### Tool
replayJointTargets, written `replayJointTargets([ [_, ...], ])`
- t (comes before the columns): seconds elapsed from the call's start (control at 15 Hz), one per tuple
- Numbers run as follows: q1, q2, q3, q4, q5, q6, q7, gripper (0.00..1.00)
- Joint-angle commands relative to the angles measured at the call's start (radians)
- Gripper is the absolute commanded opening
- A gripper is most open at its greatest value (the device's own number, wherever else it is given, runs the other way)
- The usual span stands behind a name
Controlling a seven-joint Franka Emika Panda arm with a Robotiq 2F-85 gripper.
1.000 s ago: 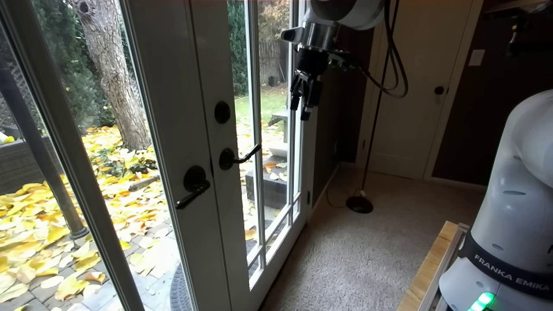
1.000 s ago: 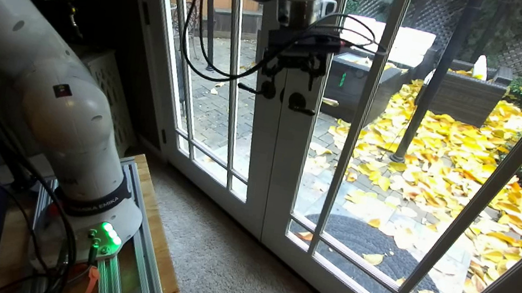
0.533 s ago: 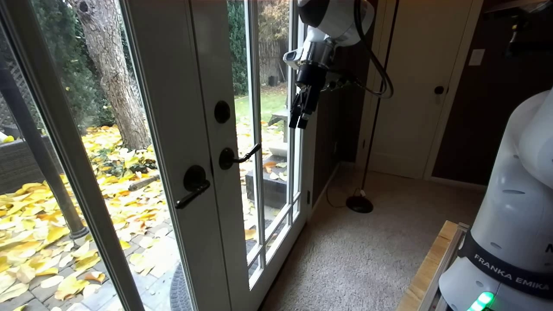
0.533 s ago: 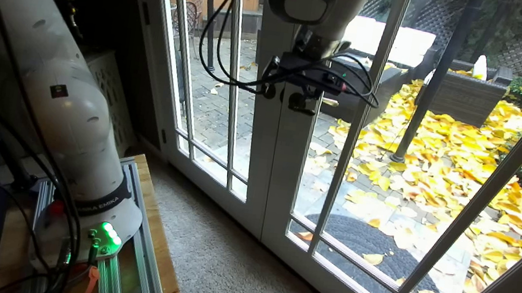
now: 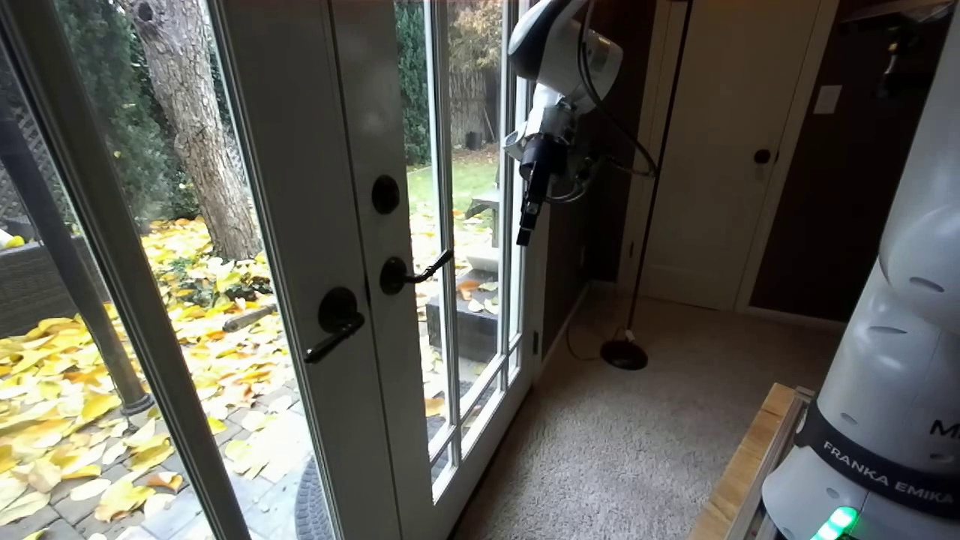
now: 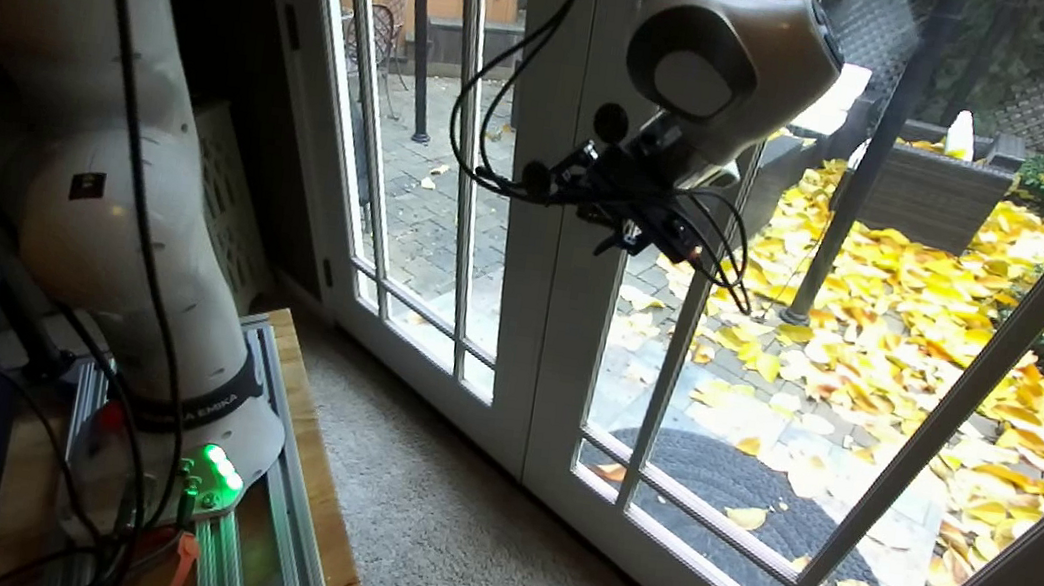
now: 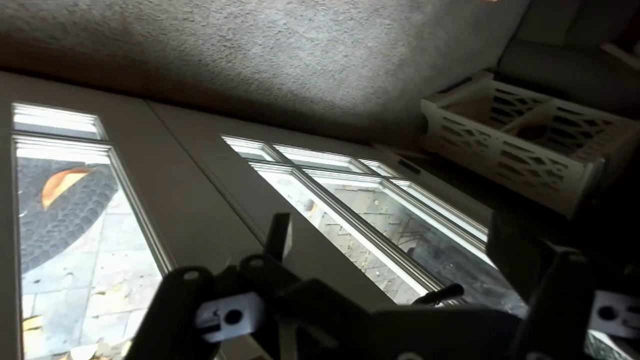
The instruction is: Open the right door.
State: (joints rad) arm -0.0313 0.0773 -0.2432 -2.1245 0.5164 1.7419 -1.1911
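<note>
I dip lower and tilt more, so the handle (image 5: 414, 278) on the right door (image 5: 401, 360) seems nearer. My jaws stand apart, empty.

Seen from indoors, the left door (image 5: 307, 225) adjoined the right door (image 5: 401, 360) on its left, and a crate (image 7: 495, 142) stood farther left of it. On the right door, a deadbolt (image 5: 385, 195) sat above a lever (image 5: 394, 275). Before the right door hung the gripper (image 5: 523, 238); the robot base (image 5: 892, 517) stood before it, well apart. A pole stand (image 5: 624, 355) was to its right. Outdoors, behind it, lay a mat (image 6: 710, 474).
</note>
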Motion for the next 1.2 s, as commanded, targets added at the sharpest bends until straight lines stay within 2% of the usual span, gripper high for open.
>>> replayJointTargets([
  [0.0,-0.062,0.032,0.053,0.025,0.010,-0.027,0.004,1.00],
  [0.33,-0.075,0.089,0.065,0.069,0.023,-0.051,0.007,1.00],
  [0.4,-0.078,0.097,0.072,0.067,0.086,0.032,0.011,1.00],
  [0.53,-0.100,0.122,0.094,0.083,0.200,0.033,0.023,1.00],
  [0.67,-0.118,0.157,0.105,0.112,0.281,-0.034,0.061,1.00],
  [1.0,-0.148,0.232,0.111,0.127,0.461,-0.034,0.154,1.00],
  [1.13,-0.156,0.265,0.112,0.134,0.527,-0.027,0.188,0.94],
])
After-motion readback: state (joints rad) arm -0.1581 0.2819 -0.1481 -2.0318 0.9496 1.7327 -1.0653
